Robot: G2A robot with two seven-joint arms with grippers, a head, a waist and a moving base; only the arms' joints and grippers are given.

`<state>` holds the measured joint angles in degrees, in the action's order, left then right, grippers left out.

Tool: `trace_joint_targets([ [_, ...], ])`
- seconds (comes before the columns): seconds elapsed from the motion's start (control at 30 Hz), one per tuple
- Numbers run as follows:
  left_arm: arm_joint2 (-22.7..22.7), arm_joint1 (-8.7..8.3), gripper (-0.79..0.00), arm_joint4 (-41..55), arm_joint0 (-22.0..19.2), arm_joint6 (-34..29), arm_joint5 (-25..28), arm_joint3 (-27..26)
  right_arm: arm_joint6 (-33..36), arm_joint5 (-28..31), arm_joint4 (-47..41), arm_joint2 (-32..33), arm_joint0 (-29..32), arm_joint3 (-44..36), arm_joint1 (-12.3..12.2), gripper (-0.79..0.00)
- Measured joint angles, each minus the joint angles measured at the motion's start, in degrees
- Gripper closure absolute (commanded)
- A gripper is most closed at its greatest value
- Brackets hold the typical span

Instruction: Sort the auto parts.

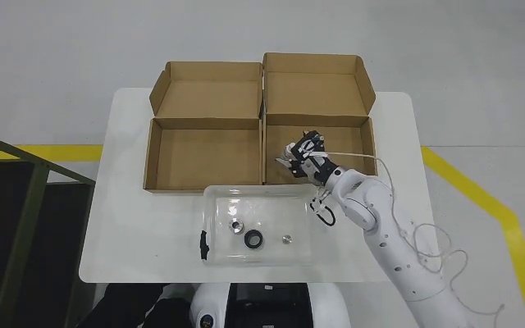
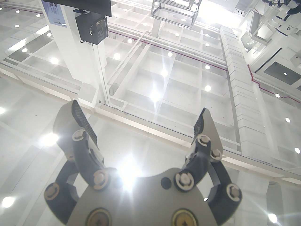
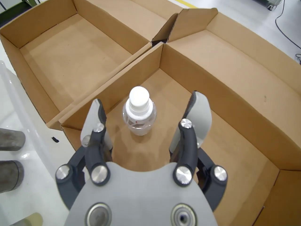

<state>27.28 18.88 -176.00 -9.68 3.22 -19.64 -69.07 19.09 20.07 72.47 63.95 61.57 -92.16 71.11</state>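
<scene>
Two grippers here, and both are spread wide with nothing in them. The left gripper (image 2: 140, 106) is tipped up toward a ceiling with lights, well off the work.

On the white surface (image 1: 123, 205), going from the left: the left cardboard box (image 1: 203, 156) sits with its lid folded back and a bare floor. In front of the boxes there's a clear plastic bin (image 1: 217, 197), touching or just about touching their near walls. A black strip (image 1: 203, 244) sits at the bin's left wall. Then come a small metal cylinder (image 1: 236, 225), a black ring (image 1: 253, 239) just beside it, and a little silvery piece (image 1: 286, 239) a bit further right.

The right cardboard box (image 1: 353, 143) stands flush against the left one, lid folded back too. The right gripper (image 3: 147, 101) hangs over its left end, near the wall the two boxes share. Standing upright on that box's floor is a small clear bottle (image 3: 139, 116) with a white cap. It's lined up with the gap between the gripper's fingers (image 3: 198, 111), and neither finger touches it, so it's released and stands on its own.
</scene>
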Motion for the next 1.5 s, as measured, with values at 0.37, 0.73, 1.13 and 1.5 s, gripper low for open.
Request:
trace_joint_targets([
  [0.37,0.0,0.0,-0.785,0.0,0.0,0.0,0.0,0.0,7.2,10.2,-2.9,4.7,9.0,-16.1,-2.0,-0.785],
  [0.73,0.0,0.0,-0.785,0.0,0.0,0.0,0.0,0.0,16.3,23.1,-5.0,6.7,16.8,-26.7,-4.0,-0.785],
  [1.13,0.0,0.0,-0.785,0.0,0.0,0.0,0.0,0.0,25.0,28.2,-1.3,6.0,16.6,-28.9,-5.4,-0.785],
  [1.5,0.0,0.0,-0.785,0.0,0.0,0.0,0.0,0.0,30.9,31.5,1.9,1.4,13.7,-27.3,-6.1,-0.785],
])
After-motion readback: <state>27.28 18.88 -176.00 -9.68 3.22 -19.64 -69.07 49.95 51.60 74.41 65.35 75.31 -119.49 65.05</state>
